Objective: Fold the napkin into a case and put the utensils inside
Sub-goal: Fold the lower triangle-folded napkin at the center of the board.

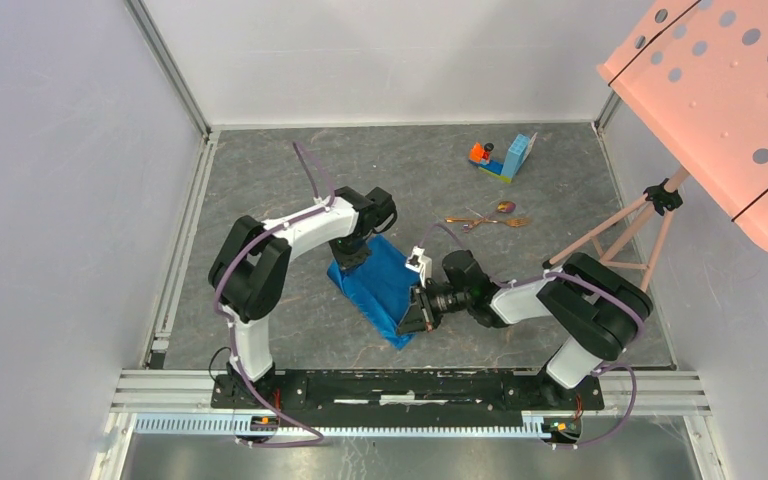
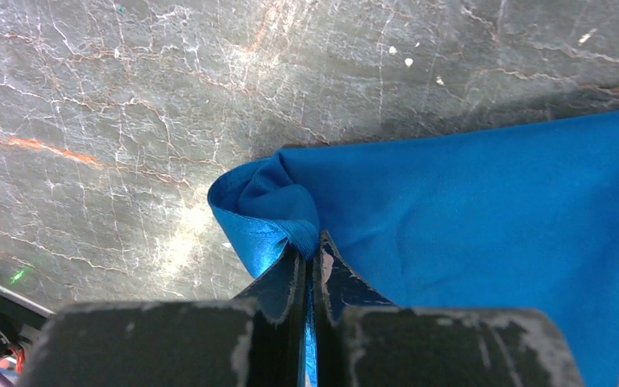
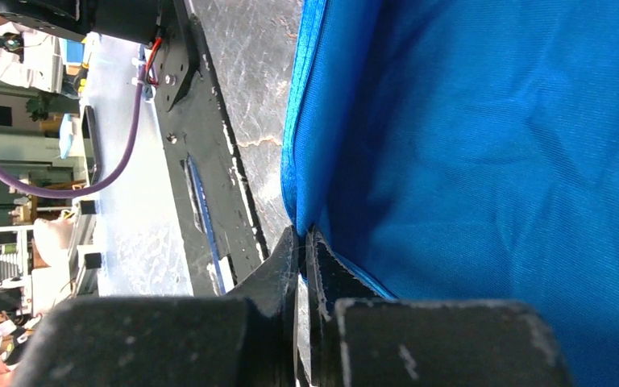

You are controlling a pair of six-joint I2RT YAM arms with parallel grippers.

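The left gripper (image 2: 310, 250) is pinched shut on a bunched far-left corner of the napkin (image 1: 380, 285), and the right gripper (image 3: 300, 238) is clamped on its near-right edge. I'd worry that the thin, slick cloth could slide out of one pinch if the arms pull apart too hard. The crumpled corner could also set the fold crooked. The napkin lies on the table (image 1: 360, 170) between the arms. It is bright blue and faintly shiny, seemingly folded over, and not yet a case. The utensils (image 1: 485, 220) lie well apart from it, far right.
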